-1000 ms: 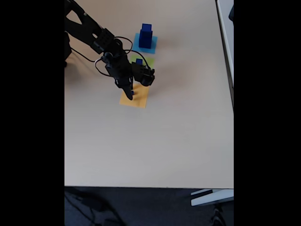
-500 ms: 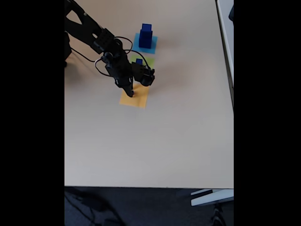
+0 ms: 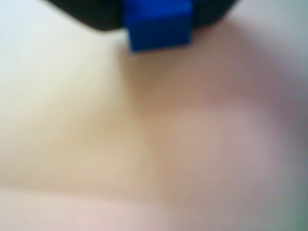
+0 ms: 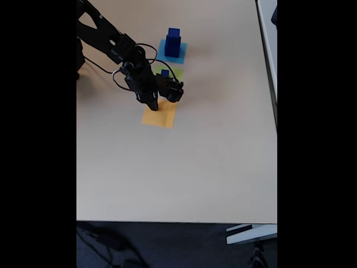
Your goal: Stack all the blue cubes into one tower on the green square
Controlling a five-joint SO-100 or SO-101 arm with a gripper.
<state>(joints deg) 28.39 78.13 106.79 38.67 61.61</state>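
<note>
Clearly pinching a small blue cube [image 3: 158,25] between dark jaws at the top edge of the blurred wrist view, with the orange patch beneath it. Seen from the fixed view as a black gripper [image 4: 154,105] pointing down over the upper left corner of the orange patch [image 4: 160,116]; cube in the jaws too small and dark there to make out. Reaching in from the upper left, the black arm [image 4: 111,42], with loose cables looping round its wrist. Just beyond the orange patch, partly hidden behind the gripper body, the green square [image 4: 172,71] with a tiny blue cube [image 4: 165,72] sitting on it. Farther up the table, touching the green square's far edge or nearly so, a light-blue patch [image 4: 181,51] carrying a two-cube blue stack [image 4: 173,43], smaller cube on top of the larger, upright. All three patches lined up in a short column on the beige table [image 4: 195,167], toward its upper half. Dark floor along the bottom edge of the fixed view.
</note>
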